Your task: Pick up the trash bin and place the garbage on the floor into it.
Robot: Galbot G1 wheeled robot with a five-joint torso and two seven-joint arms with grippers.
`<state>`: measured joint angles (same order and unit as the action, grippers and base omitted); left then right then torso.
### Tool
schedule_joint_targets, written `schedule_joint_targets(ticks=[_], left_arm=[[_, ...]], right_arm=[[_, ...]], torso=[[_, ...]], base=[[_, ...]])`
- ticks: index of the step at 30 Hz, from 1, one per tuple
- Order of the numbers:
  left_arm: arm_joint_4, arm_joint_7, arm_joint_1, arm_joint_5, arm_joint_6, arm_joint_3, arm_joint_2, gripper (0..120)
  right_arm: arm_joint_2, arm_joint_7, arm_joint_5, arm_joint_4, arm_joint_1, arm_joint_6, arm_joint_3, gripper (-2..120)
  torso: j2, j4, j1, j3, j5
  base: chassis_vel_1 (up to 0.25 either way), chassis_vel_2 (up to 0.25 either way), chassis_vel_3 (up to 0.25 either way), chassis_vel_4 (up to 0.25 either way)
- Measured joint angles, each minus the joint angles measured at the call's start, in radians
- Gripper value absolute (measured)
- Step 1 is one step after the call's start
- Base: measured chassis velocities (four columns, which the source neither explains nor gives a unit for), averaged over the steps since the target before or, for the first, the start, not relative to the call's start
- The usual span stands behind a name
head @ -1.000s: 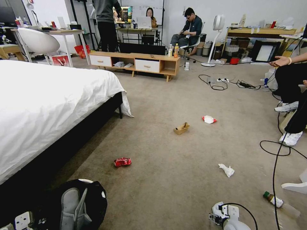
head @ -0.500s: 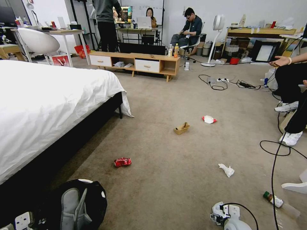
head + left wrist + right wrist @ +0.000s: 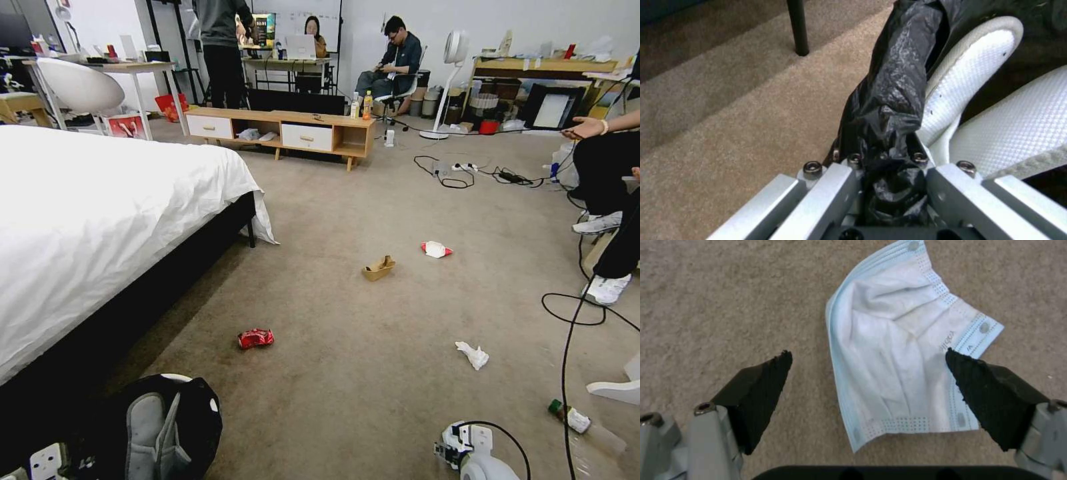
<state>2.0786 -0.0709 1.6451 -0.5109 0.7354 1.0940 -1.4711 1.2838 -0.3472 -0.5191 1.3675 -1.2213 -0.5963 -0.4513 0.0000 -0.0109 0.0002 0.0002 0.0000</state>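
The trash bin, lined with a black bag with a grey flap inside, hangs at the lower left of the head view. My left gripper is shut on its bag-covered white rim. My right gripper is open just above the floor, its black fingertips on either side of a pale blue face mask lying flat. More garbage lies on the carpet: a crushed red can, tan cardboard, a red-and-white packet, a white tissue and a clear bottle.
A white-sheeted bed fills the left side. A black cable loops over the carpet at the right, near a seated person's shoes. A low wooden cabinet stands at the back. A black bed leg stands near the bin.
My right arm has sunk slightly toward the bottom edge of the head view. The bin, the left gripper and the litter are unchanged.
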Motion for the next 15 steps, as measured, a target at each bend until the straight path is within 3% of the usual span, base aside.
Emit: schedule_joint_targets(ticks=[15], left_arm=[[-0.010, 0.000, -0.004, 0.001, 0.000, 0.001, -0.002, 2]], right_arm=[[0.008, 0.012, 0.026, -0.082, 0.033, 0.034, 0.001, 79]], torso=[[0.000, 0.0000, 0.000, 0.000, 0.0000]], base=[[0.000, 0.000, 0.000, 0.000]])
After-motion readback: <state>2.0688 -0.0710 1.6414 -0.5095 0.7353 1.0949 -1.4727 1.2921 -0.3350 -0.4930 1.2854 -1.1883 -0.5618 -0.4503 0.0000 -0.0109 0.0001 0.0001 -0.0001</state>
